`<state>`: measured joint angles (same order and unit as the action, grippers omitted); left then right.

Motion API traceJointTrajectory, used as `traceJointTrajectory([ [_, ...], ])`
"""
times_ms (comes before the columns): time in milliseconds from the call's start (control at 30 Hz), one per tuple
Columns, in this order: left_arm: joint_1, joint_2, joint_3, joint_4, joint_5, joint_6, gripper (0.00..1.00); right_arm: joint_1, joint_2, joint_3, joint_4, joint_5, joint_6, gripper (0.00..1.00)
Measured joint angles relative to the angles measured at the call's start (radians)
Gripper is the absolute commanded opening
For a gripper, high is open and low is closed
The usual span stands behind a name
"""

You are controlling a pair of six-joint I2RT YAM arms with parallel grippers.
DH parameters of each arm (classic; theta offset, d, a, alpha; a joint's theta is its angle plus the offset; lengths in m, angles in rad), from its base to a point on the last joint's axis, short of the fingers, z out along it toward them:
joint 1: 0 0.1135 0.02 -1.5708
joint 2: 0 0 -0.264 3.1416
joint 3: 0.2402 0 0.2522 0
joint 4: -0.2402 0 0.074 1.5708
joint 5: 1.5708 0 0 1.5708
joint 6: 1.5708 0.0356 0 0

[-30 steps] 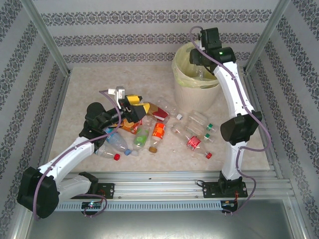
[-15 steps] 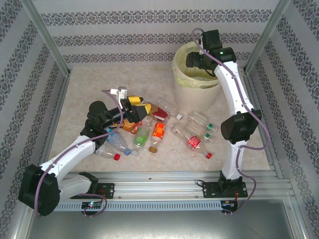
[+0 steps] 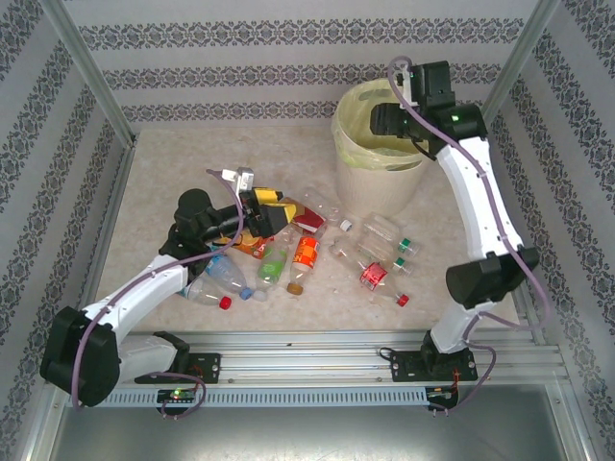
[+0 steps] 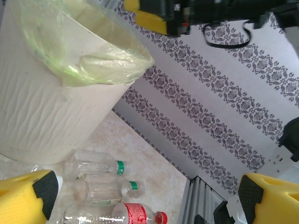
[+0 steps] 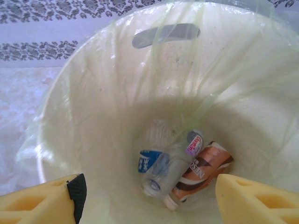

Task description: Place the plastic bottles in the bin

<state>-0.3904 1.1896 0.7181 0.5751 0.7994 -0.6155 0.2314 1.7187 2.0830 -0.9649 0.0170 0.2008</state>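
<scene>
The cream-white bin (image 3: 377, 165) with its pale yellow bag stands at the back right. My right gripper (image 3: 382, 121) hovers over its mouth, open and empty (image 5: 147, 203). Down inside the bin (image 5: 117, 84) lie three plastic bottles: a blue-labelled one (image 5: 150, 160), a clear one with a purple label (image 5: 194, 143) and a brown-labelled one (image 5: 202, 170). Several more plastic bottles (image 3: 306, 252) lie scattered mid-table. My left gripper (image 3: 277, 210) is open above the left end of that pile, with nothing between its yellow fingers (image 4: 28, 196); a red-labelled bottle (image 4: 135, 214) lies further right.
Two clear bottles with green caps (image 4: 96, 165) lie beside the bin's wall (image 4: 42, 116). Patterned walls and metal posts (image 3: 91, 86) enclose the table. A rail (image 3: 317, 365) runs along the near edge.
My right gripper's jaws have opened and its wrist has shifted right over the bin. The left gripper has crept slightly right over the pile.
</scene>
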Motion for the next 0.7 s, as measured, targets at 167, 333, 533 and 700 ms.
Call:
traceJointTrajectory([
  [167, -0.002, 0.026, 0.072, -0.134, 0.041, 0.043, 1.00, 0.059, -0.175, -0.190, 0.023, 0.022, -0.026, 0.73],
  [333, -0.003, 0.027, 0.109, -0.280, 0.090, 0.093, 1.00, 0.136, -0.364, -0.443, 0.028, 0.046, -0.021, 0.77],
  [533, -0.030, 0.027, 0.109, -0.459, 0.133, 0.163, 1.00, 0.225, -0.518, -0.699, 0.019, 0.057, 0.014, 0.77],
  [700, -0.074, 0.064, 0.119, -0.539, 0.143, 0.198, 1.00, 0.284, -0.559, -0.893, 0.035, 0.055, 0.067, 0.79],
])
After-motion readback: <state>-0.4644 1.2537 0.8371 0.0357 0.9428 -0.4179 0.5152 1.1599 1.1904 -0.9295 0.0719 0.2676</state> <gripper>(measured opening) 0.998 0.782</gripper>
